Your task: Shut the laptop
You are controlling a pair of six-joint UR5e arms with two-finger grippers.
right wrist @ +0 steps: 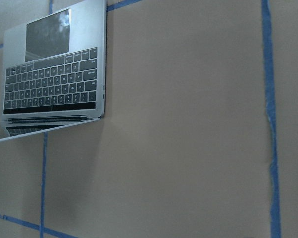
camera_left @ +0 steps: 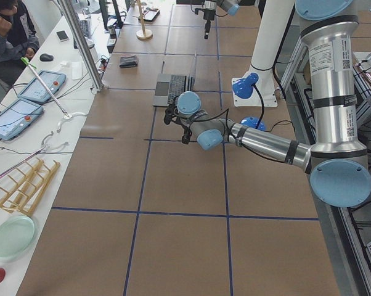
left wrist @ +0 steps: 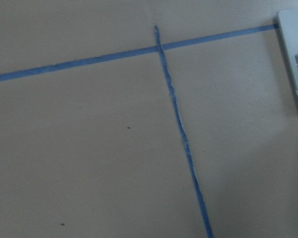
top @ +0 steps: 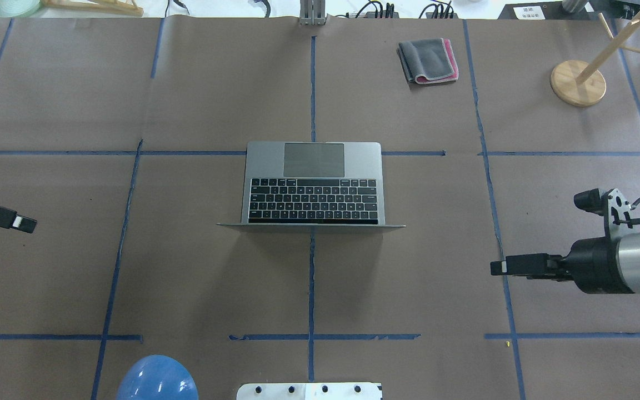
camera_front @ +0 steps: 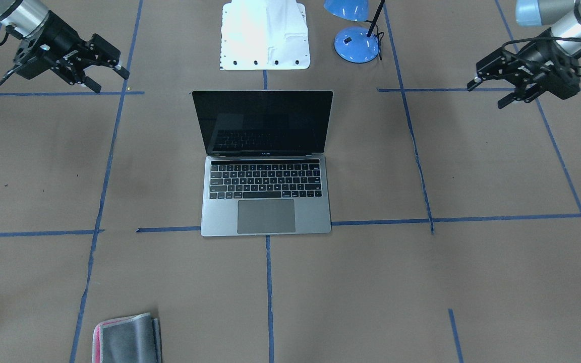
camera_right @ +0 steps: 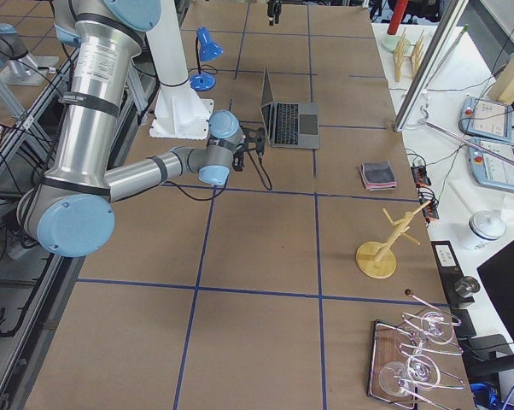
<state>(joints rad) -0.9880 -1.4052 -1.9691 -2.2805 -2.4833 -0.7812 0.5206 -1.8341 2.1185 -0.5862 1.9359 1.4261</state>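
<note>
The laptop (camera_front: 265, 196) lies open in the middle of the table, its black screen standing upright and its keyboard and trackpad facing up; it also shows in the overhead view (top: 314, 178). My left gripper (camera_front: 486, 95) hovers open and empty well off to one side of it, also seen from overhead (top: 26, 224). My right gripper (camera_front: 110, 82) hovers open and empty on the other side, also seen from overhead (top: 498, 267). The right wrist view shows the laptop (right wrist: 55, 74) from the side. The left wrist view shows only its corner (left wrist: 295, 59).
A blue desk lamp (camera_front: 356, 43) and the white robot base plate (camera_front: 265, 35) stand behind the laptop's lid. A folded grey cloth with pink edge (top: 428, 61) and a wooden stand (top: 578, 83) lie at the table's near side. Blue tape lines cross the brown table cover.
</note>
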